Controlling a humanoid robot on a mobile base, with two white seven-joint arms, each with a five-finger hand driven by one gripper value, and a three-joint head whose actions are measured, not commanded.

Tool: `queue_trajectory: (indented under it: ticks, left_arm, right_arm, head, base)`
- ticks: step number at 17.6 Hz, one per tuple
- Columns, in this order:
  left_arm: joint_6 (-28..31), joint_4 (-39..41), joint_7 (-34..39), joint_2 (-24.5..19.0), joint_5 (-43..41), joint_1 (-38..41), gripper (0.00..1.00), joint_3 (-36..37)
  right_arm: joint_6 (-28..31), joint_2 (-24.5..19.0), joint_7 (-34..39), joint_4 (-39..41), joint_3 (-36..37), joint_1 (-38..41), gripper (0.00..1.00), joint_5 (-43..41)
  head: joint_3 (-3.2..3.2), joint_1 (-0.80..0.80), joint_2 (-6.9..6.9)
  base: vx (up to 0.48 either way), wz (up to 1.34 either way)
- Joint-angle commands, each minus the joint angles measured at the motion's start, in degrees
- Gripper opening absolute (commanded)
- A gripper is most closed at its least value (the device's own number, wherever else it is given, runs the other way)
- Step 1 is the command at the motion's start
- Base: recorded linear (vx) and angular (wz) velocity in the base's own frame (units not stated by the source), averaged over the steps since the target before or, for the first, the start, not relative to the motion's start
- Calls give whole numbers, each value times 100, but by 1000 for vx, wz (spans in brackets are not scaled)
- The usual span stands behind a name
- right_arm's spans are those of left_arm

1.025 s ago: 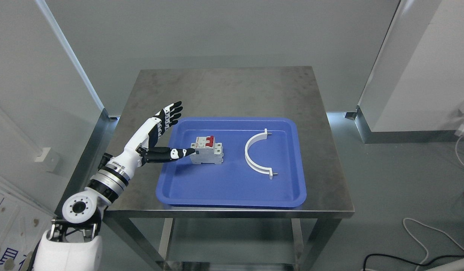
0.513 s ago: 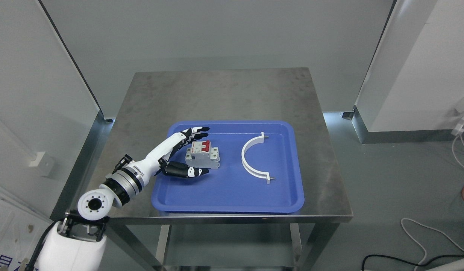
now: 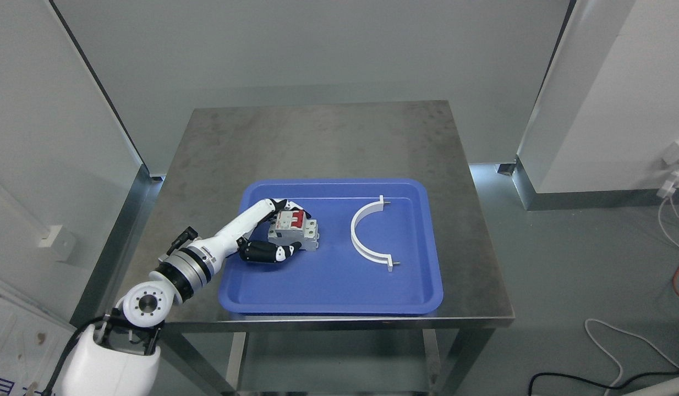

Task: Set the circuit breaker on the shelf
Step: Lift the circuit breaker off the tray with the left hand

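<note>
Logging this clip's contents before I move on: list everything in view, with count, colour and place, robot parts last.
breaker: 1, grey with red switches, left part of tray, inside the hand's grasp
bracket: 1, white, half-ring, right part of tray, apart from breaker
tray: 1, blue, front half of table
table: 1, bare steel, centre
cables: several, white, black and orange, floor at right
left hand: 1, white and black, fingers behind the breaker and thumb in front, closed on it
right hand: not in view
</note>
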State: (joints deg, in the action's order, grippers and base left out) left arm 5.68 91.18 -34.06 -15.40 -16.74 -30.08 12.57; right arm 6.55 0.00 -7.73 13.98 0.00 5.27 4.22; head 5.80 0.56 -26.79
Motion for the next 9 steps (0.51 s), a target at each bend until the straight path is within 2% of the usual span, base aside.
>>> queue_trajectory:
  ticks: [1, 3, 4, 5, 6, 9]
  left_arm:
    - [-348, -276, 66, 474, -198, -33, 12, -526]
    - [-567, -267, 66, 1440, -172, -269, 12, -1620]
    - [-725, -259, 92, 1440, -111, -427, 14, -2166]
    - [-987, -259, 371, 1440, 64, -464, 17, -2267]
    - [-1269, -250, 1105, 1440, 266, -429, 16, -2372]
    - [-1622, -250, 4030, 1440, 549, -157, 16, -2374]
  right_arm:
    - [-198, 100, -1, 0, -114, 0, 100, -9]
    - [-198, 100, -1, 0, -114, 0, 100, 0]
    - [-198, 100, -9, 0, -114, 0, 100, 0]
    - [-198, 100, -1, 0, -114, 0, 100, 0]
    - [-198, 100, -1, 0, -114, 0, 100, 0]
    - [-198, 100, -9, 0, -114, 0, 100, 0]
  head:
    - [0, 0, 0]
    - [0, 0, 0]
    - [0, 0, 0]
    - [0, 0, 0]
    - [0, 0, 0]
    - [0, 0, 0]
  base:
    - [-7, 31]
    - [-8, 24]
    - [-5, 24]
    - [-5, 24]
    - [-28, 6]
    - [-52, 3]
